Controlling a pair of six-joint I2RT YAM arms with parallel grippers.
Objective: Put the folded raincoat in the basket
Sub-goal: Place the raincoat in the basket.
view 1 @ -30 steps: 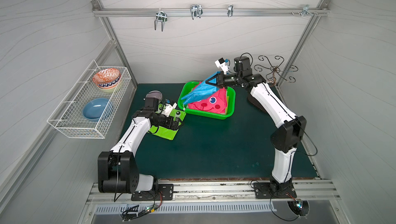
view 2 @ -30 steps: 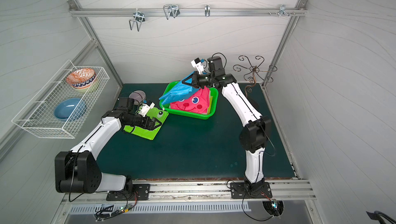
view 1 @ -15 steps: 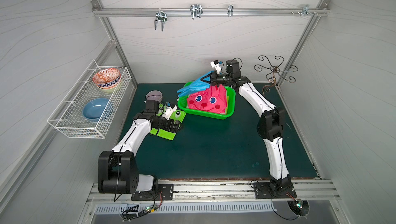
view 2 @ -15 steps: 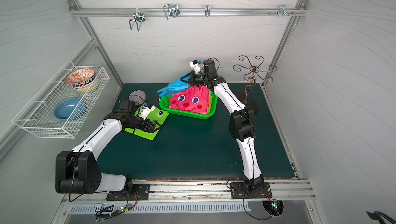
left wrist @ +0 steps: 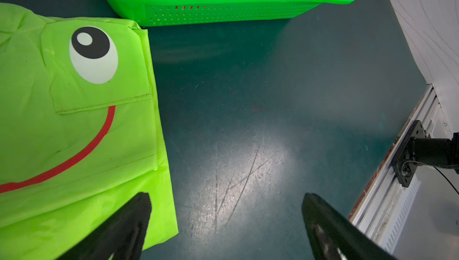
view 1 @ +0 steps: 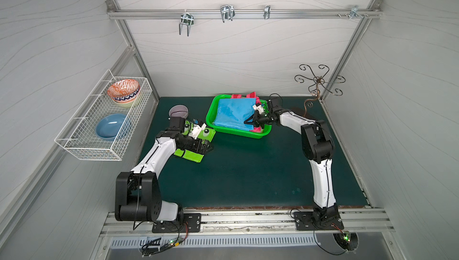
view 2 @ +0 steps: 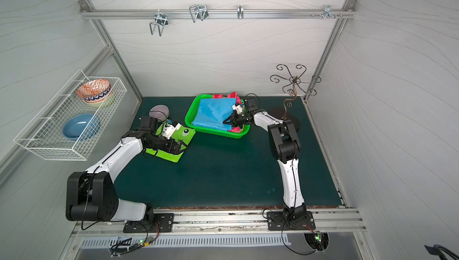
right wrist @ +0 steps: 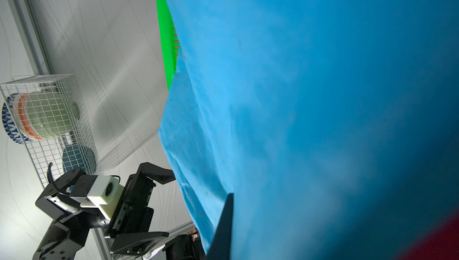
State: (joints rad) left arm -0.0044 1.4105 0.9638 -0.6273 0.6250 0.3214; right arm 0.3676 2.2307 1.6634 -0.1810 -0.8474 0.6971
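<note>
At least four folded raincoats total: the blue raincoat lies over a pink raincoat in the one green basket, upper middle in both top views. The frog raincoat sits on the mat, lower left of it. The right gripper is clamped on the blue one's corner, and the left gripper is spread wide at the frog coat's edge.

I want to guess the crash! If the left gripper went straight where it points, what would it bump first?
Probably the dark green table mat, since the left gripper seems tilted downward. If it runs level instead, the near wall of the green basket comes first. Depth is unclear.
</note>
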